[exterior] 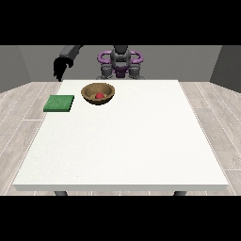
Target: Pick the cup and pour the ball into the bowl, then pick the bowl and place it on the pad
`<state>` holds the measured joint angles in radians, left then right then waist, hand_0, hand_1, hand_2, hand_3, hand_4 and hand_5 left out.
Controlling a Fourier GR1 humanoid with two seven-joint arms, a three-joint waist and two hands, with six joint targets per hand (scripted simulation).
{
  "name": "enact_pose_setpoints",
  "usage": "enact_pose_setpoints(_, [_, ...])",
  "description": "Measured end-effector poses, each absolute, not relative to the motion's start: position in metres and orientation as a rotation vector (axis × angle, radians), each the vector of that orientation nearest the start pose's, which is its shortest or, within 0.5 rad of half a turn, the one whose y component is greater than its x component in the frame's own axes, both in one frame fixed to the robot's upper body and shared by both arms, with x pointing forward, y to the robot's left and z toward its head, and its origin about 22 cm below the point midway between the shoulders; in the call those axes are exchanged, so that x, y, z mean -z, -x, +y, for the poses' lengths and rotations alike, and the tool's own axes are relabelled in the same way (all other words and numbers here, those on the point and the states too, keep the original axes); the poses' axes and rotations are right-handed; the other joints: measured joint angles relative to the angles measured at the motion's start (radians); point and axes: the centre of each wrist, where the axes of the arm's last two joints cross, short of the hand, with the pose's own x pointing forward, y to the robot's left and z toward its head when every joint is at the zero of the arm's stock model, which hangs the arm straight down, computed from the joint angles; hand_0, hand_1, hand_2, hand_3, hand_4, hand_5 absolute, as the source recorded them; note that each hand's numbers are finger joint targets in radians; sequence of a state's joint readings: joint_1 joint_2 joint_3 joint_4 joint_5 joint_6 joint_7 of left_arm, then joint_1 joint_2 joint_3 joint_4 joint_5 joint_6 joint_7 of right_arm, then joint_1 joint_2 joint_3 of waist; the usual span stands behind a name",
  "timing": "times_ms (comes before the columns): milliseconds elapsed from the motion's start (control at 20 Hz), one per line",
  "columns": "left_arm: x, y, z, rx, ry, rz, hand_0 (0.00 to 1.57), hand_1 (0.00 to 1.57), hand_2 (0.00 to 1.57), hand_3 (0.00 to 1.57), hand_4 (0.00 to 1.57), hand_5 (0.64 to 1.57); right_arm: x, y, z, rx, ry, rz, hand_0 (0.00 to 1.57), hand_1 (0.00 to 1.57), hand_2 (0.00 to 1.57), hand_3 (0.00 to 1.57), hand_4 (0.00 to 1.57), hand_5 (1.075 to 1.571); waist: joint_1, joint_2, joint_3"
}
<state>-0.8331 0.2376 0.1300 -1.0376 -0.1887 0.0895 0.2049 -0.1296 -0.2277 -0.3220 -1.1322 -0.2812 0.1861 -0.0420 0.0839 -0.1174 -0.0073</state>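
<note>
A brown wooden bowl (98,92) stands on the white table (127,141) near its far edge, left of centre, with a red ball (99,95) inside it. A flat green pad (59,103) lies at the table's left edge, left of the bowl and apart from it. The hand at the view's left (60,68) hangs in the air beyond the table's far left corner, above and behind the pad, fingers pointing down and holding nothing. No cup shows anywhere. No hand shows at the view's right.
The robot's torso (120,63) stands behind the far edge at the centre. A wooden floor surrounds the table.
</note>
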Motion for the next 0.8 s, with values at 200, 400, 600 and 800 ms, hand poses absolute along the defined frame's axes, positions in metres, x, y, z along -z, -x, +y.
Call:
enact_pose_setpoints(200, [-0.17,-0.412,0.282,0.179,-0.191,-1.699,0.0,0.0,0.0,0.0,1.05,1.559,0.054,-0.254,-0.34,0.292,0.027,-1.409,0.0,0.0,0.0,0.0,0.73,1.566,0.037,0.061,0.0039])
enact_pose_setpoints(400, [-0.182,-0.403,0.328,0.148,-0.137,-1.74,0.0,0.0,0.0,0.0,1.02,1.56,0.068,-0.255,-0.321,0.315,0.0,-1.434,0.0,0.0,0.0,0.0,0.7,1.565,0.038,0.116,0.006])
enact_pose_setpoints(600, [-0.192,-0.391,0.357,0.141,-0.114,-1.76,0.0,0.0,0.0,0.0,1.0,1.544,0.083,-0.256,-0.316,0.307,-0.013,-1.449,0.0,0.0,0.0,0.0,0.6,1.557,0.034,0.15,0.0073])
enact_pose_setpoints(800, [-0.188,-0.377,0.382,0.124,-0.123,-1.759,0.0,0.0,0.0,0.0,1.01,1.536,0.092,-0.262,-0.297,0.293,-0.038,-1.444,0.0,0.0,0.0,0.0,0.54,1.554,0.007,0.156,0.0075])
